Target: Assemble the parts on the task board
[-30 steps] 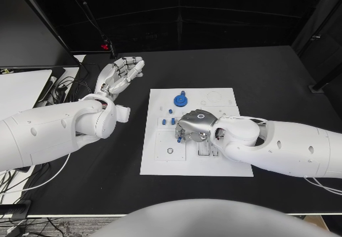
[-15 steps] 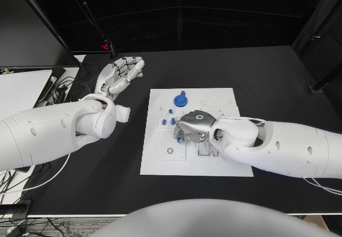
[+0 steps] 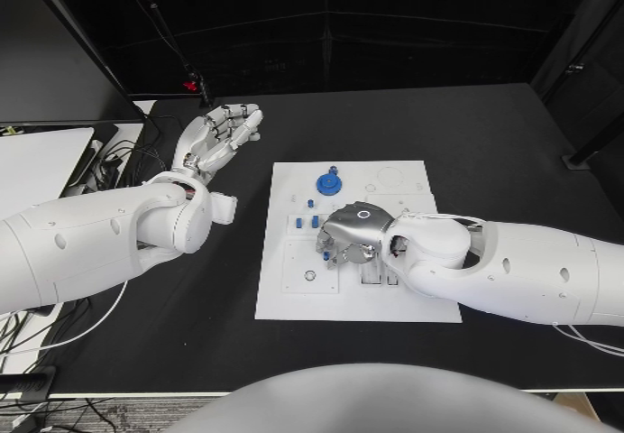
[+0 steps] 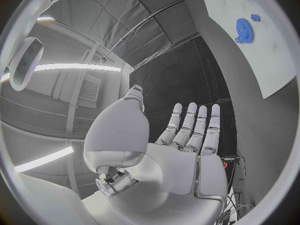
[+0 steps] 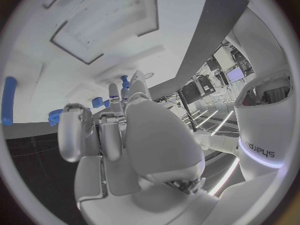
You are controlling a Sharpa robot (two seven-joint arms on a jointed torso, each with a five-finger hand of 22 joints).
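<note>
The white task board [image 3: 390,302] lies mid-table. A blue gear with a smaller gear beside it [image 3: 329,183] sits near its far edge, and small blue pieces [image 3: 308,220] stand left of my right hand [image 3: 349,236]. That hand hangs low over the board's middle, fingers curled down onto it. In the right wrist view its fingertips [image 5: 128,87] reach among blue pieces [image 5: 98,102] on the board [image 5: 81,45], with a long blue piece [image 5: 8,99] off to one side. Whether it holds one is hidden. My left hand [image 3: 221,133] is flat and spread over the bare table, far left of the board.
A round socket [image 3: 309,275] and dark slots [image 3: 374,275] mark the board's near half. A white panel [image 3: 39,153] and cables [image 3: 117,164] lie at the table's left edge. The left wrist view shows the blue gear [image 4: 244,27] on the board [image 4: 269,60].
My right hand has crept slightly toward the board's near left side. The left arm and hand have not moved.
</note>
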